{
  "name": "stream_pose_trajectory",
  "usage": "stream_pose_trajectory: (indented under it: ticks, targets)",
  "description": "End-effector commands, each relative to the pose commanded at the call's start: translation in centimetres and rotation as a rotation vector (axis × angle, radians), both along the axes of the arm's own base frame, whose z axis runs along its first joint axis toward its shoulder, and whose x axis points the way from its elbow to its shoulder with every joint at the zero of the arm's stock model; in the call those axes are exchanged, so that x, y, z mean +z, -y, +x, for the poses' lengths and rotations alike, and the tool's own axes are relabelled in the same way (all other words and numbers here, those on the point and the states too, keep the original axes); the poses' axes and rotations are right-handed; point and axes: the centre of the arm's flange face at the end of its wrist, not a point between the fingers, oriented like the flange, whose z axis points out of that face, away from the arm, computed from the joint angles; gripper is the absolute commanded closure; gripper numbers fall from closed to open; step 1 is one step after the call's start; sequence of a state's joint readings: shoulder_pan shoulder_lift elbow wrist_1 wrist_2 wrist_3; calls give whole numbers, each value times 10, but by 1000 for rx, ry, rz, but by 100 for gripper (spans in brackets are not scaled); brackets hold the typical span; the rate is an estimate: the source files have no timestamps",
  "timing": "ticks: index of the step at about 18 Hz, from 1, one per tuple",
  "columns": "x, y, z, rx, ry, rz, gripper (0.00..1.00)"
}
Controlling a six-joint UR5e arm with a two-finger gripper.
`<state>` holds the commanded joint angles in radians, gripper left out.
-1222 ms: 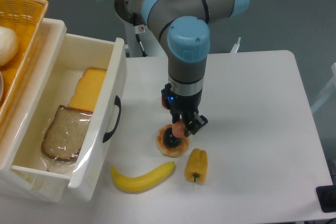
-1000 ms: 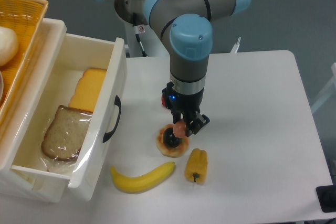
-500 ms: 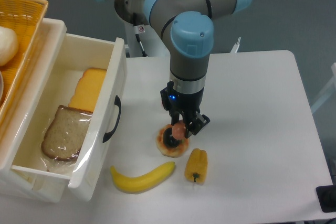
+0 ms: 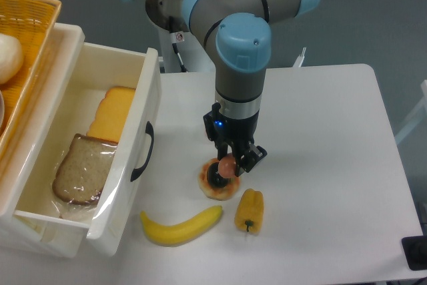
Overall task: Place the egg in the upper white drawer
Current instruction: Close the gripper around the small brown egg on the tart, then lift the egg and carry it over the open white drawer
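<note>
I am seeing the black two-finger gripper (image 4: 229,165) pointing down with its fingers clamped on the small smooth orange-brown egg (image 4: 227,164), holding it high above the table, with a round orange-rimmed disc with a dark centre (image 4: 217,188) on the white table (image 4: 320,138). A yellow bell pepper (image 4: 249,210) is lying at five o'clock of the disc, a yellow banana (image 4: 181,225) at seven. The large white plastic drawer with a curved black handle (image 4: 145,125) is standing open at nine o'clock, holding a bagged bread slice (image 4: 81,168) and an orange cheese slab (image 4: 113,114).
</note>
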<state>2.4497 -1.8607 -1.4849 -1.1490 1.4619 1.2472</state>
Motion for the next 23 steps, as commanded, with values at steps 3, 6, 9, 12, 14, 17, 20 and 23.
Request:
stream_pose_trajectory:
  ticks: [3,6,9,12,14,17,20,23]
  targets:
    - [-1,0,1,52,36,19,60]
    - [0,-1,4,108,62,31,60]
    - [23,2,21,178,107,100,60]
    - [43,6,33,243,164,171,60]
    - [52,7,39,238,170,194,60]
    - [68,10,51,249,189,236,60]
    - [90,10,65,256,222,299,60]
    - [101,3,91,212,223,312,60]
